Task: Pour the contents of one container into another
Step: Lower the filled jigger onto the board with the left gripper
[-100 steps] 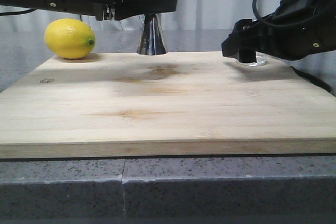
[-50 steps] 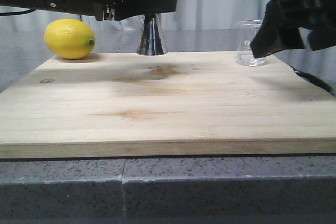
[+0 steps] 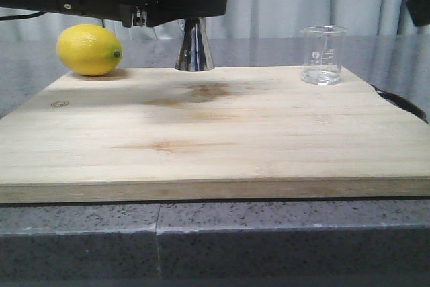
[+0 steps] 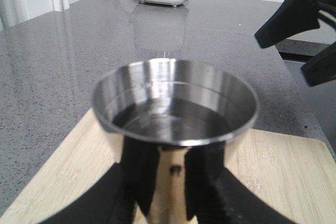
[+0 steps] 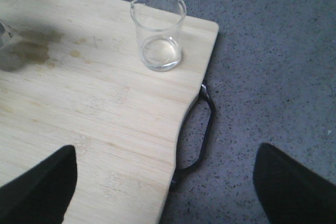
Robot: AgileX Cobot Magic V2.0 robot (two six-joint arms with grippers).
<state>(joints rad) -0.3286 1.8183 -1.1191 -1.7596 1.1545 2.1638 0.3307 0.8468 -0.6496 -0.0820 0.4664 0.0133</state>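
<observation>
Clamped on the narrow waist of the steel jigger (image 4: 176, 129), the left gripper (image 4: 168, 182) has one dark finger on each side of the stem; its arm crosses the top left of the front view. Nearest the front camera runs a speckled grey stone counter (image 3: 201, 233), and on it lies a pale wooden cutting board (image 3: 201, 139) with a brownish stain toward its far edge. Near that far edge the jigger is held a little above the board, upright, with a yellow lemon (image 3: 89, 49) off to its left. On the board's far right corner sits the clear glass beaker (image 3: 323, 54), upright, printed marks on its side, well apart from the jigger. Behind hang light curtains.

Only the left wrist view looks into the jigger's top cup, where liquid lies below the rim. Only the right wrist view looks down into the beaker (image 5: 157, 30), which seems empty, and shows a dark handle (image 5: 202, 129) at the board's side. The right gripper (image 5: 163, 187) is spread wide, holding nothing, above the board's right edge.
</observation>
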